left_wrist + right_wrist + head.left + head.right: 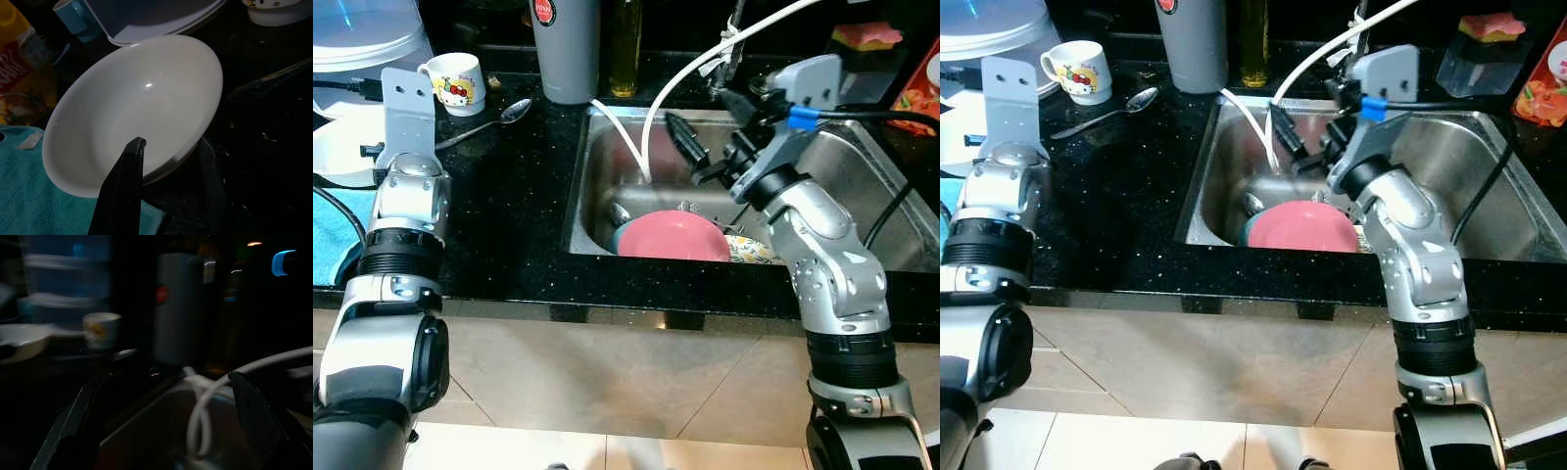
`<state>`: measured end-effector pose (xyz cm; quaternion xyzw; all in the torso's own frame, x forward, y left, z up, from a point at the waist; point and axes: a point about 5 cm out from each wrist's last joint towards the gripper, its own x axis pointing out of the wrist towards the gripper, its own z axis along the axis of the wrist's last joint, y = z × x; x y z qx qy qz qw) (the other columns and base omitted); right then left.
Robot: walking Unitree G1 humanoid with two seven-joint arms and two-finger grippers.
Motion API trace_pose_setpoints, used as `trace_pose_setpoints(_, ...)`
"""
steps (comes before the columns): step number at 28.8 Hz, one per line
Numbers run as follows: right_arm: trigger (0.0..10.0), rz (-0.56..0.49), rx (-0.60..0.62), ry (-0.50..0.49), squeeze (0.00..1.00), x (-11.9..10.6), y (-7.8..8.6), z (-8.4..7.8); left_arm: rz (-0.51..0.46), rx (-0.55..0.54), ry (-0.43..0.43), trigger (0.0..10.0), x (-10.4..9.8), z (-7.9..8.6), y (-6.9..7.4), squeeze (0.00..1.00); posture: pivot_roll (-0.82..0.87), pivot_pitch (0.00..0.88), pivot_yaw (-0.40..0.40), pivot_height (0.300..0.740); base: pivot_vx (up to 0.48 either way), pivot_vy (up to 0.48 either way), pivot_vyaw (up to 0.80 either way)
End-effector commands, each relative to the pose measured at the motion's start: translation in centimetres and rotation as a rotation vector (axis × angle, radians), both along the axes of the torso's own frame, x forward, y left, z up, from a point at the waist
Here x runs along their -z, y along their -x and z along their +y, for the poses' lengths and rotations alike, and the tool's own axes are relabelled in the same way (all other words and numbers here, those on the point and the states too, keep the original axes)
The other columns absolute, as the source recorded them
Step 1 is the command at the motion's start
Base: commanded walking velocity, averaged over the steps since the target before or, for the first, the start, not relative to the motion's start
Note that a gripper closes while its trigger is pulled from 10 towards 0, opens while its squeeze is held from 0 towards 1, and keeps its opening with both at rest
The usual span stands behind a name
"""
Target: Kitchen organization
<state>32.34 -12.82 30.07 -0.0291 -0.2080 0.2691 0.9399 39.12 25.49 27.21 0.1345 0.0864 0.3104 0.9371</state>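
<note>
1. Both silver arms sit closest to me — the left arm (396, 294) at the left end of the black counter (509, 215), the right arm (832, 264) bent over the front edge of the sink (597, 186).
2. My right gripper (715, 162) hangs above the middle of the sink, over the dishes. Its two black fingers (73, 426) are spread wide apart and hold nothing.
3. My left gripper (166, 171) has hold of a white bowl (132, 112). One black finger lies inside the bowl and the other sits under its rim — the rim is pinched between them.
4. That bowl is at the left edge of the counter, partly over a teal towel (29, 205).
5. A pink bowl (671, 237) lies upside down in the sink, near the front wall. A patterned dish (751, 251) peeks out just beside it on the right.
6. A white hose (651, 117) curves down into the sink.
7. A cartoon mug (455, 81) stands near the back left of the counter, with a metal spoon (499, 117) lying just beside it.
8. A grey bottle (566, 49) stands at the back left corner of the sink.
</note>
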Motion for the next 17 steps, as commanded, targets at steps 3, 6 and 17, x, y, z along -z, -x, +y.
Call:
trace_pose_setpoints(3,10.0,0.019,-0.191,0.065,0.00,0.6,1.9,1.6,-0.001,-0.038,-0.021,10.0,-0.4,1.3,0.1,0.00,0.15,0.096,0.031,0.740,0.000,0.000,0.00)
trace_pose_setpoints(6,10.0,0.017,-0.231,0.073,0.00,0.6,2.3,1.9,0.001,-0.038,-0.023,10.0,-0.4,1.4,0.1,0.00,0.15,0.096,0.032,0.740,0.000,0.000,0.00)
trace_pose_setpoints(17,10.0,0.003,-0.302,0.043,0.00,-0.2,3.2,1.8,0.044,-0.003,0.035,10.0,0.3,1.1,-0.2,0.00,0.15,0.096,0.035,0.740,0.000,0.000,0.00)
